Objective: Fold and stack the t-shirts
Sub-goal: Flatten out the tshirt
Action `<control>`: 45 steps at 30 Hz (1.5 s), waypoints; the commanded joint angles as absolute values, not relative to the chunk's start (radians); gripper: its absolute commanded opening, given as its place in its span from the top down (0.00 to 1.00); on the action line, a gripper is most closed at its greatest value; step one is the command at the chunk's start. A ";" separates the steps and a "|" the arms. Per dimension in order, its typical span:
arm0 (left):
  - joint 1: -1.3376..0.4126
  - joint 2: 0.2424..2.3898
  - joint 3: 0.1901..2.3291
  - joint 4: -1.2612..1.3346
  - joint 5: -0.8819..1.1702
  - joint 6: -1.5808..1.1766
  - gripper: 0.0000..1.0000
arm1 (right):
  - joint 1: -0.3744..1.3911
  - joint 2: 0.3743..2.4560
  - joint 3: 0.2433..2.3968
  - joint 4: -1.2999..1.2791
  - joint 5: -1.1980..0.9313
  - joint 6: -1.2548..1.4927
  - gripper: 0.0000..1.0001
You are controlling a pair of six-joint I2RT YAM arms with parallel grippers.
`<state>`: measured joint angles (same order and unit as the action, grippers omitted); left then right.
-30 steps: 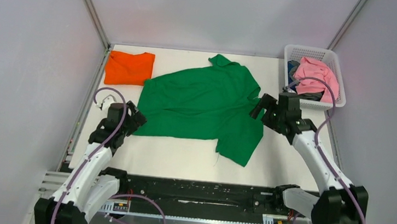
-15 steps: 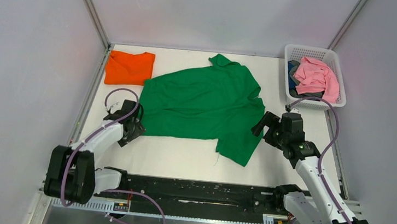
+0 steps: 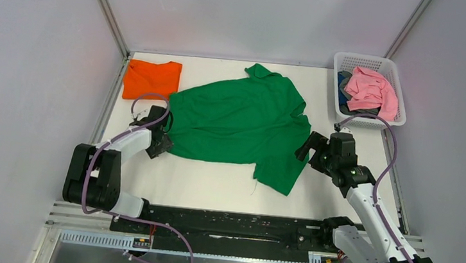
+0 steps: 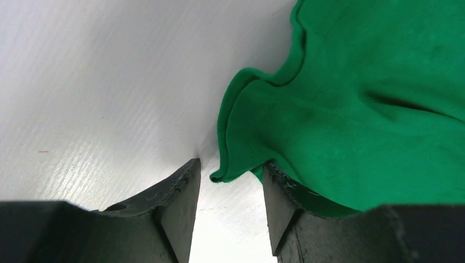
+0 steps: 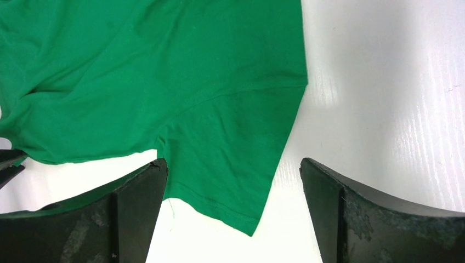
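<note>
The green t-shirt (image 3: 238, 122) lies spread out in the middle of the table. The orange t-shirt (image 3: 151, 78) lies folded at the back left. My left gripper (image 3: 160, 145) is low on the table at the green shirt's near left corner. In the left wrist view it (image 4: 230, 172) is open; the corner of the hem (image 4: 230, 164) lies between the jaws and the right finger's tip is on top of the cloth. My right gripper (image 3: 304, 146) is open above the green shirt's right sleeve (image 5: 236, 159), which lies between its wide jaws (image 5: 233, 170).
A white basket (image 3: 347, 59) at the back right holds a pink garment (image 3: 371, 90) over a grey-blue one. White table (image 3: 212, 184) shows in front of the green shirt. Metal rails run along the table's left and near edges.
My left gripper has dropped to the table at the green shirt's near left corner. My right gripper moved toward me, then held still.
</note>
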<state>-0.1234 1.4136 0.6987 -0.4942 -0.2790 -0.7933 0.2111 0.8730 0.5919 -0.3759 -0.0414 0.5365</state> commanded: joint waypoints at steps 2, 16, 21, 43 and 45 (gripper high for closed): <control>-0.126 1.494 0.732 -0.457 -0.223 -0.788 0.57 | 0.215 0.884 0.607 -0.385 -0.016 0.511 0.01; -0.128 1.476 0.789 -0.410 -0.244 -0.728 1.00 | 0.215 0.894 0.618 -0.425 0.062 0.486 0.01; -0.146 1.239 0.691 -0.389 -0.275 -0.743 1.00 | 0.216 0.898 0.620 -0.446 0.027 0.507 0.01; -0.242 0.782 0.490 -0.437 -0.196 -0.835 1.00 | 0.800 1.335 0.679 -0.542 0.257 0.741 0.27; -0.242 0.778 0.486 -0.436 -0.202 -0.836 1.00 | 0.803 1.347 0.676 -0.571 0.276 0.759 0.27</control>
<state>-0.2386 0.7837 0.4934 -0.4759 -0.2104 -0.8284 0.7849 1.3209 0.6426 -0.4820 0.1753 0.6975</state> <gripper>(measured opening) 0.026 0.737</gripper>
